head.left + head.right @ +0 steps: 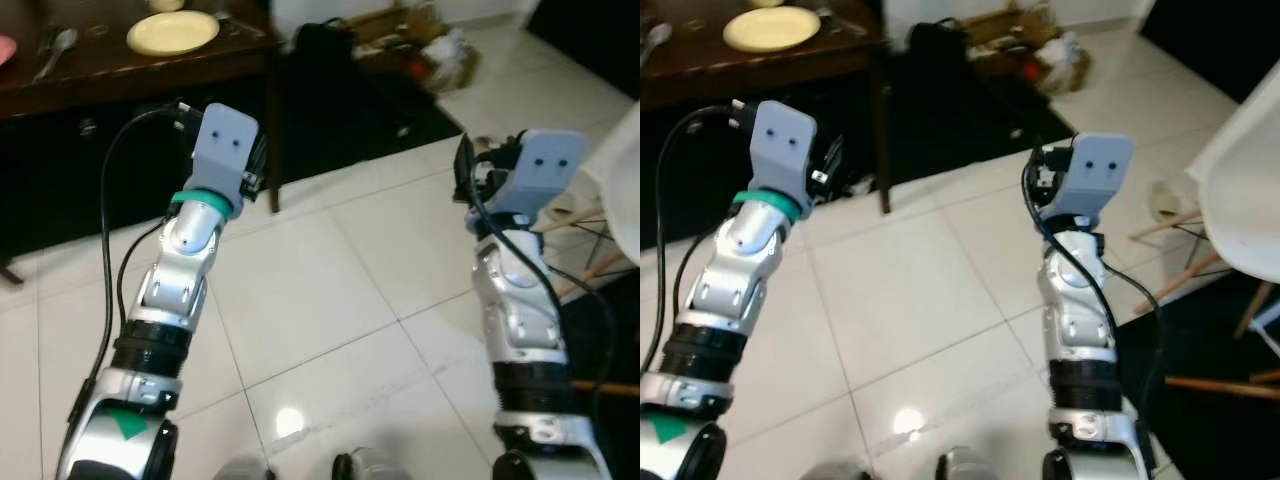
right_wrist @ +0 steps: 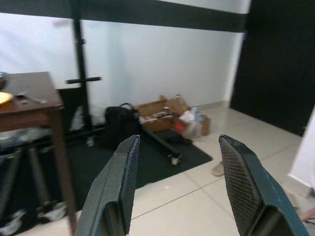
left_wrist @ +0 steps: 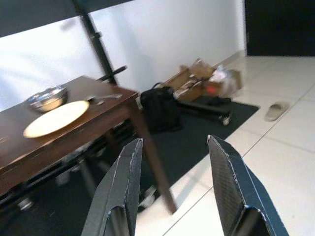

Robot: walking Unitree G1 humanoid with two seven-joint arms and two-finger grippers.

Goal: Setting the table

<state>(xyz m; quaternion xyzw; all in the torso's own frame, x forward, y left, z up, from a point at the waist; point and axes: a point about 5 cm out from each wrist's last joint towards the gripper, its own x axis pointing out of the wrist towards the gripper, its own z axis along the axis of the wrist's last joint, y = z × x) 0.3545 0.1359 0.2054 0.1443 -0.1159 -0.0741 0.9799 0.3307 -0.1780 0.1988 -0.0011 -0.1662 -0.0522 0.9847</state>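
Observation:
A dark wooden table (image 1: pixel 150 65) stands at the far left, with a yellow plate (image 1: pixel 172 32) near its right end. A spoon (image 1: pixel 55 48) lies left of the plate, and a metal bowl (image 3: pixel 47 97) sits beyond it. Cutlery (image 3: pixel 103 98) rests by the table's corner. My left gripper (image 3: pixel 174 189) is open and empty, held up short of the table's corner. My right gripper (image 2: pixel 179 189) is also open and empty, raised over the white tile floor to the right.
A black bag (image 1: pixel 320 45) and cardboard boxes with clutter (image 1: pixel 420 45) sit on a dark mat (image 1: pixel 360 120) past the table. A white chair (image 1: pixel 1240 200) with wooden legs stands at the right. A slipper (image 3: pixel 276 110) lies on the tiles.

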